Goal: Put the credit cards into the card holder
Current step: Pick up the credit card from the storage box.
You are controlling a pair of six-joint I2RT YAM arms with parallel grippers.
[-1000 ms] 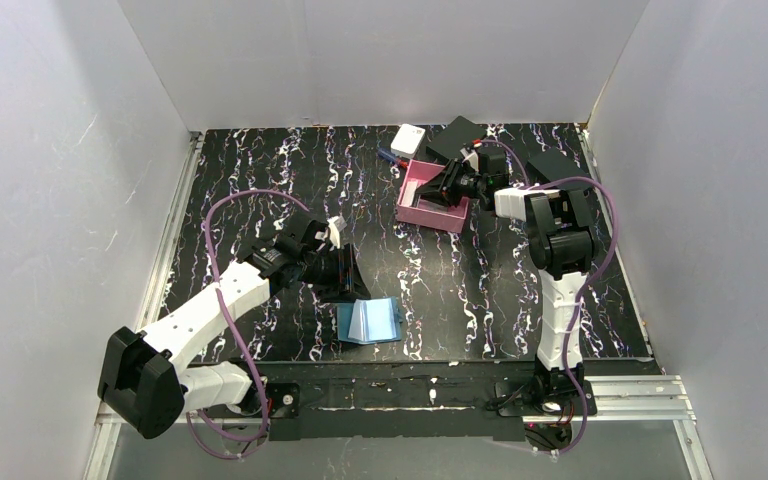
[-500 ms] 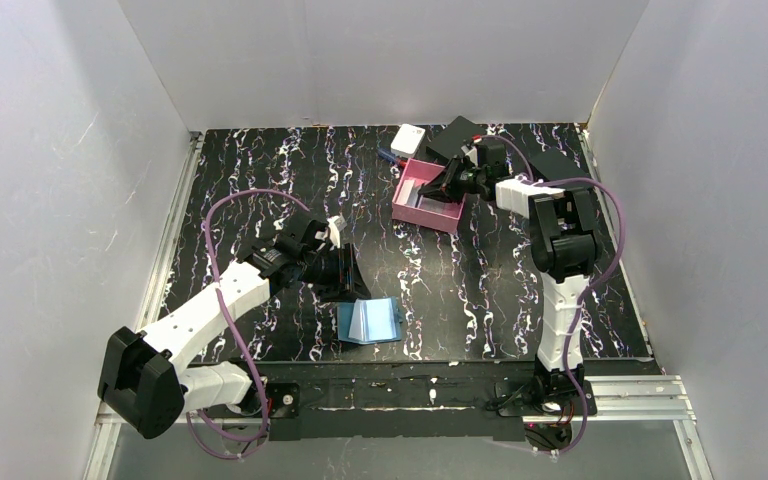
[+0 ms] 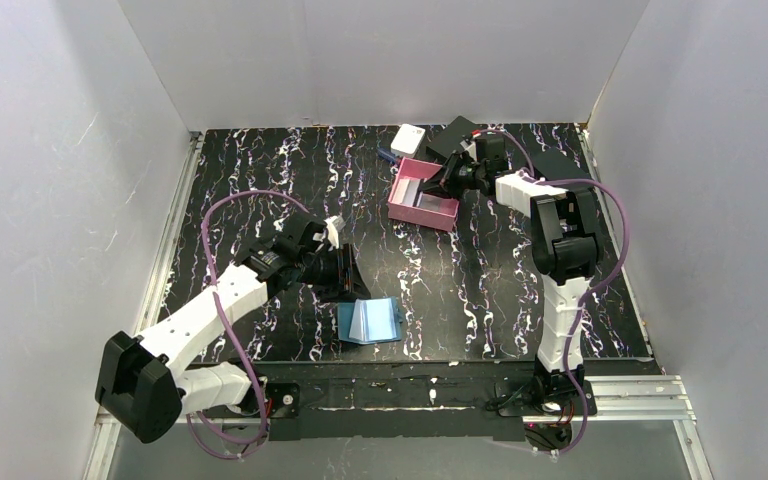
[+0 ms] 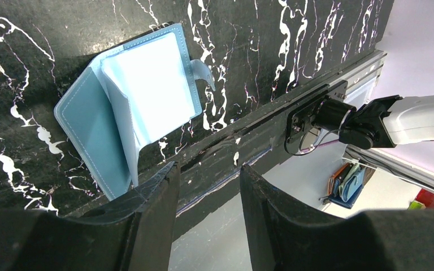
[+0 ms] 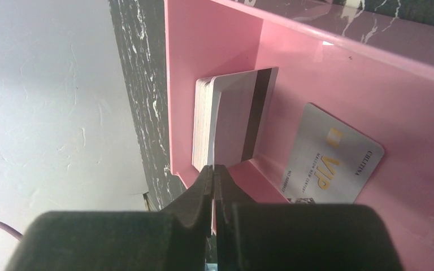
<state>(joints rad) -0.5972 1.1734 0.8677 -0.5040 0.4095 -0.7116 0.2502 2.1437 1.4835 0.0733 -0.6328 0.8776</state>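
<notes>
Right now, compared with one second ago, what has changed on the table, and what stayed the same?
The right gripper rose a little at the pink tray and closed its jaws on the edge of a striped credit card from the stack. The tray seems to have slid slightly left in the top view. The left gripper stayed open near the card holder, which did not move.

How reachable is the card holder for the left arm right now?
Probably yes: the card holder lies open right by the left claw, whose jaws stand apart and empty, with nothing between them.
</notes>
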